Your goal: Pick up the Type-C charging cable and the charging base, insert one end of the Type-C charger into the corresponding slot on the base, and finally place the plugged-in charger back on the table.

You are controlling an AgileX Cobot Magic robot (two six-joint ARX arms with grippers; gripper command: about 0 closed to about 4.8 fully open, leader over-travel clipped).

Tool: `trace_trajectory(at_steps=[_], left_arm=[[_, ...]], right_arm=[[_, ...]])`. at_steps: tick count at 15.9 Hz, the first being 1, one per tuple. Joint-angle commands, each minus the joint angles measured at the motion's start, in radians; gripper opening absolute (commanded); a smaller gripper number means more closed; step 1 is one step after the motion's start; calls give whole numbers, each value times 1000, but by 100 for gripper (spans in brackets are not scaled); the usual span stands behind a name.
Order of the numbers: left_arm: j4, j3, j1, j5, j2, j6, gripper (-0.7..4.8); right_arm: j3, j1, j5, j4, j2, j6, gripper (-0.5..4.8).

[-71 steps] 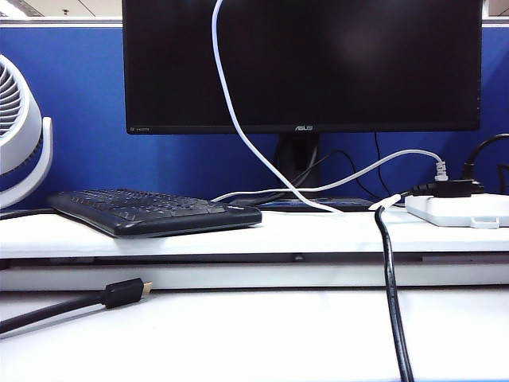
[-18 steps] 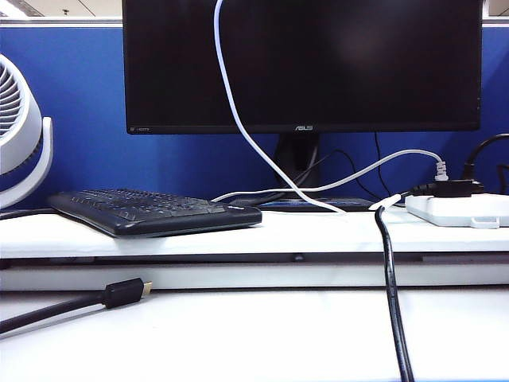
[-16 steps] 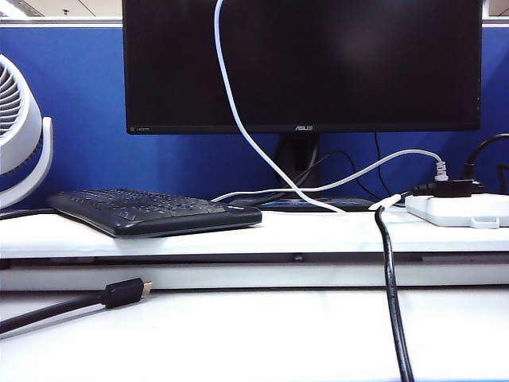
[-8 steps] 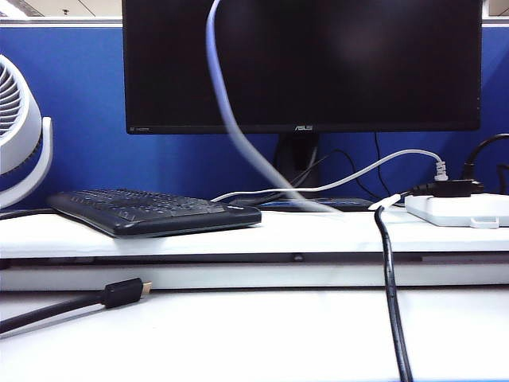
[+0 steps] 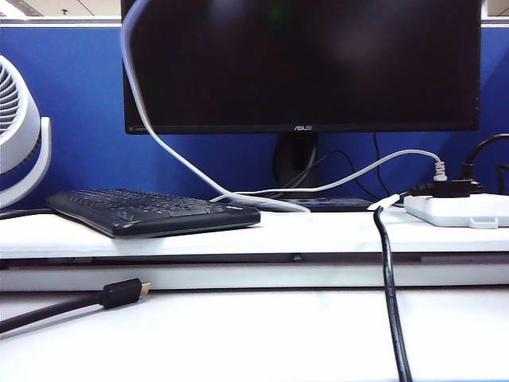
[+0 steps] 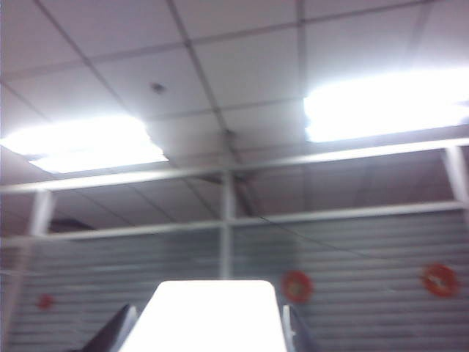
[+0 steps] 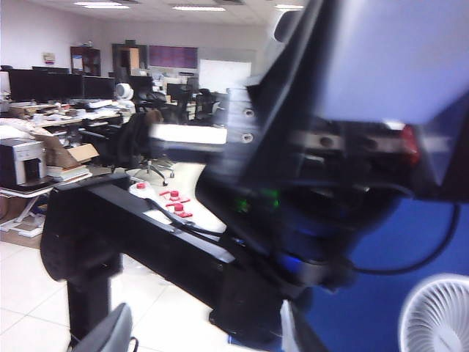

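Nearest you, the bare front of the table (image 5: pixel 254 334) is the natural landing spot. A black cable with a gold-tipped plug (image 5: pixel 119 293) lies at its left and a thick black cable (image 5: pixel 390 294) runs down its right. Neither arm appears in the exterior view.

The left gripper (image 6: pixel 209 343) points up at the ceiling. Its fingers (image 6: pixel 110 336) are closed against a white block that fills the gap between them; this is most likely the charging base (image 6: pixel 209 308). The right gripper (image 7: pixel 198 339) is partly open and empty, facing the other arm and the office beyond.

On the raised shelf, the Type-C charging cable (image 5: pixel 183 164) lands just behind the keyboard (image 5: pixel 151 211). From there it climbs in front of the monitor (image 5: pixel 318 64) and leaves the top of the exterior view.

The step in hand looks like setting the base down. Bring it down slowly to the bare front area, let the cord's slack fall clear of the keyboard, rest the block flat, and only then release.

Hard to make out:
- The cord's upper end is cut off.
- No view shows the plug or the slot, so you cannot confirm it is seated.
- The cord is blurred.
- Only one face of the block shows.
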Motion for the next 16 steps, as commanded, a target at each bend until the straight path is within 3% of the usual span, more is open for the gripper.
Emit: trace_trajectory(at_steps=[1, 10, 12, 16], left_arm=[[5, 4, 3, 4, -7, -2, 20], [-61, 4, 3, 45, -7, -2, 20], [-66, 4, 3, 48, -7, -1, 20], [-82, 4, 3, 54, -7, -2, 20]], right_arm=[[-2, -24, 18, 10, 3, 1, 272], [-2, -112, 63, 18, -55, 27, 268], [-2, -114, 72, 17, -65, 28, 238], [-2, -163, 79, 17, -100, 82, 238]])
